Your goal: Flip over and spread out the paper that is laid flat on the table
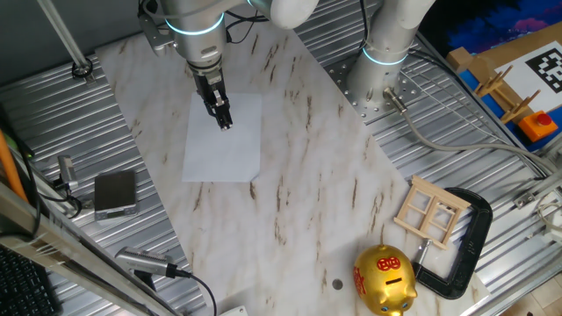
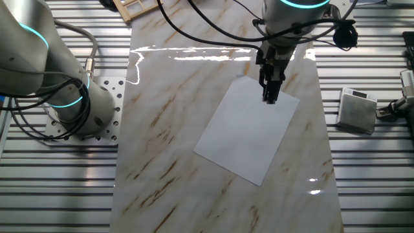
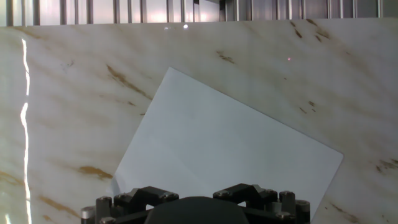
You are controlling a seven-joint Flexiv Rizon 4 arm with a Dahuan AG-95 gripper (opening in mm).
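The paper (image 1: 219,154) is a plain white sheet lying flat on the marble-look table (image 1: 307,175). It also shows in the other fixed view (image 2: 249,133) and in the hand view (image 3: 230,143), where it lies at an angle. My gripper (image 1: 225,121) points down over the sheet's far part, near its edge (image 2: 270,97). Its fingers look pressed together with nothing between them. The tips do not touch the sheet. In the hand view only the gripper's dark body shows at the bottom; the fingertips are hidden.
A small grey box (image 1: 115,193) sits on the ribbed metal beside the table (image 2: 357,110). A second arm's base (image 1: 382,70) stands at the slab's far side. A wooden frame (image 1: 430,211), a black clamp (image 1: 465,246) and a golden piggy bank (image 1: 384,279) lie at the near right corner.
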